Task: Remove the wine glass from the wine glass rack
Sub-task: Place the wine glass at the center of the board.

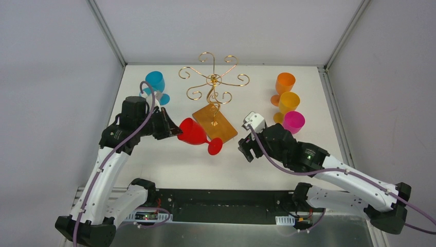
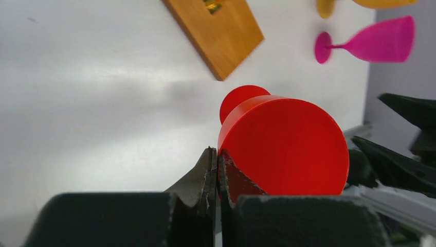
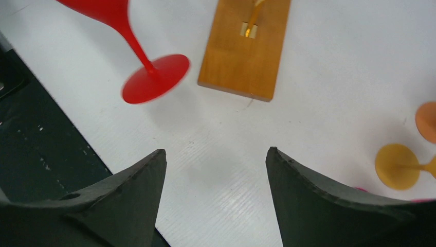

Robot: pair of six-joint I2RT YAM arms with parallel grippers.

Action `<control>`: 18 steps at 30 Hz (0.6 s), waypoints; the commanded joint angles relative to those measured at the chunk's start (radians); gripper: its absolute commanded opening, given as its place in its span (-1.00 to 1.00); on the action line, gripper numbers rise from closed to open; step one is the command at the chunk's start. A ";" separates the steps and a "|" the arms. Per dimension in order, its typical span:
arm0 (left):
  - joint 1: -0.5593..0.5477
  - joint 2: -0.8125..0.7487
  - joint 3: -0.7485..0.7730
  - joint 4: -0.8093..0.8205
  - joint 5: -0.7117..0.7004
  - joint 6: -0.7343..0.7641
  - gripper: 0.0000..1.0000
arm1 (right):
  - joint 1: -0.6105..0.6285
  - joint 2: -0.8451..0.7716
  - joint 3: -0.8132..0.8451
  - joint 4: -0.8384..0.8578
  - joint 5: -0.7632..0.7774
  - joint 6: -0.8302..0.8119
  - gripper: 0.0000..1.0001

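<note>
Left gripper: clenched on the rim of the red wine glass; hold that pinch firm.
Glass position: off the wine glass rack, tilted sideways, foot beside the wooden base; lower gently, clear of the wood.
Right gripper: spread, empty.

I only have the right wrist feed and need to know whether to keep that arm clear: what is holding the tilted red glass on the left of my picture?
Observer: The left gripper is. Its wrist view shows it shut on the rim of the red wine glass.
Operator: I see only the wooden base. Is any glass hanging on the rack?
Observer: No. From above, every gold arm of the wine glass rack is bare.
Operator: Is there anything on the far left I should know about?
Observer: A blue glass stands at the back left, just beyond the left arm.
</note>
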 commanded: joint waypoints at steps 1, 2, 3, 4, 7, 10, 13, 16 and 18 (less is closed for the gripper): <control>0.018 0.014 0.096 -0.160 -0.276 0.129 -1.00 | -0.030 0.019 0.092 -0.085 0.174 0.137 0.60; 0.018 0.015 0.105 -0.168 -0.327 0.140 -1.00 | -0.043 0.027 0.109 -0.107 0.180 0.160 0.63; 0.019 0.020 0.116 -0.177 -0.378 0.149 -1.00 | -0.059 0.035 0.127 -0.132 0.175 0.185 0.66; 0.021 0.029 0.128 -0.188 -0.435 0.156 -1.00 | -0.075 0.042 0.139 -0.150 0.165 0.204 0.66; 0.040 0.068 0.173 -0.215 -0.560 0.179 -1.00 | -0.115 0.044 0.149 -0.171 0.138 0.277 0.67; 0.066 0.117 0.205 -0.222 -0.619 0.201 -1.00 | -0.127 0.036 0.132 -0.160 0.105 0.297 0.67; 0.110 0.163 0.222 -0.217 -0.649 0.215 -1.00 | -0.126 0.027 0.105 -0.132 0.091 0.312 0.68; 0.142 0.194 0.231 -0.197 -0.691 0.219 -1.00 | -0.126 0.024 0.086 -0.111 0.057 0.321 0.68; 0.169 0.220 0.239 -0.191 -0.705 0.216 -1.00 | -0.126 0.034 0.087 -0.115 0.012 0.325 0.69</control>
